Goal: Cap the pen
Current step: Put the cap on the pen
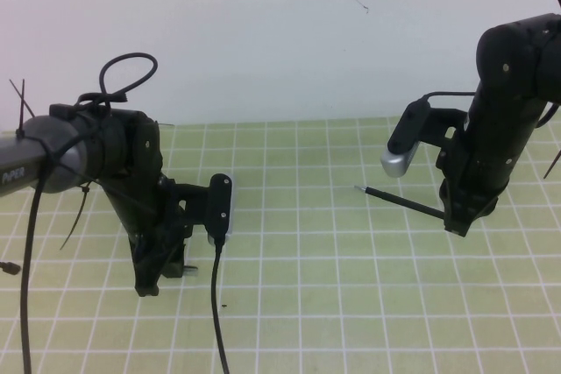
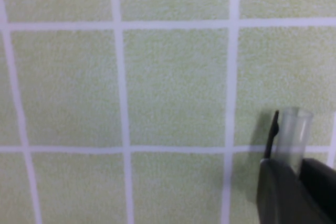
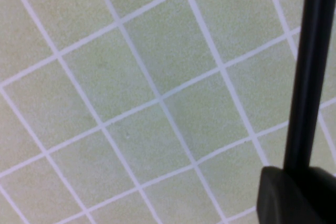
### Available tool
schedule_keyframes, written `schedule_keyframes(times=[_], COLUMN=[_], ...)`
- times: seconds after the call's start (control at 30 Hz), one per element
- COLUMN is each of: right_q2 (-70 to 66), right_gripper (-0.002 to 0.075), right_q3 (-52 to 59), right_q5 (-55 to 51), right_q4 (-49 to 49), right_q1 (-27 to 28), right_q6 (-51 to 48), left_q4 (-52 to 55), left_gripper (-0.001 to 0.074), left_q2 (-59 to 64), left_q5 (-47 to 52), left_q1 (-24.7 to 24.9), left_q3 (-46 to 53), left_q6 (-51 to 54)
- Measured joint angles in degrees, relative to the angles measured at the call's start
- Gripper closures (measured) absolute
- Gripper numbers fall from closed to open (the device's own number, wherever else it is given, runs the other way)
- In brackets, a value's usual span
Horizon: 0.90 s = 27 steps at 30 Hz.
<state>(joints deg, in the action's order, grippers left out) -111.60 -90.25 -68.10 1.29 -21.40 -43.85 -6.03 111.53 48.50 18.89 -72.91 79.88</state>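
My right gripper (image 1: pixel 456 219) is raised above the mat at the right and is shut on the rear end of the pen (image 1: pixel 399 200). The pen is thin and black and sticks out to the left, with its small tip toward the middle. In the right wrist view the pen (image 3: pixel 310 66) runs up out of the right gripper (image 3: pixel 304 178). My left gripper (image 1: pixel 148 284) points down close to the mat at the left. In the left wrist view the left gripper (image 2: pixel 300 165) is shut on a clear cap (image 2: pixel 294 129) with a black clip, open end outward.
A green mat (image 1: pixel 298 304) with a white grid covers the table, with a white wall behind it. A black cable (image 1: pixel 216 304) hangs from the left wrist camera (image 1: pixel 219 206) down to the front edge. A small dark object (image 1: pixel 7 266) lies at the far left edge.
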Motion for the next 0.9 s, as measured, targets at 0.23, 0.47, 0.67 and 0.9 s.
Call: schedule_keyframes(times=[0.23, 0.47, 0.67, 0.9], right_q2=[0.0, 0.0, 0.0, 0.1], right_gripper=[0.0649, 0.0649, 0.0649, 0.0649], right_q3=[0.0, 0.0, 0.0, 0.0], right_q5=[0.3, 0.6, 1.3, 2.8], right_q4=[0.0, -0.1, -0.3, -2.1], right_q1=[0.0, 0.0, 0.0, 0.0], right_q6=[-0.2, -0.8, -1.1, -1.1], left_q4=[0.4, -0.5, -1.5, -1.5], left_gripper=[0.0468, 0.0503, 0.0570, 0.0654], left_q2=[0.0, 0.1, 0.7, 0.7], left_q5=[0.3, 0.3, 0.6, 1.3], left_q1=[0.0, 0.0, 0.0, 0.0], left_q3=[0.0, 0.0, 0.0, 0.0], left_q6=[-0.5, -0.5, -0.5, -2.5])
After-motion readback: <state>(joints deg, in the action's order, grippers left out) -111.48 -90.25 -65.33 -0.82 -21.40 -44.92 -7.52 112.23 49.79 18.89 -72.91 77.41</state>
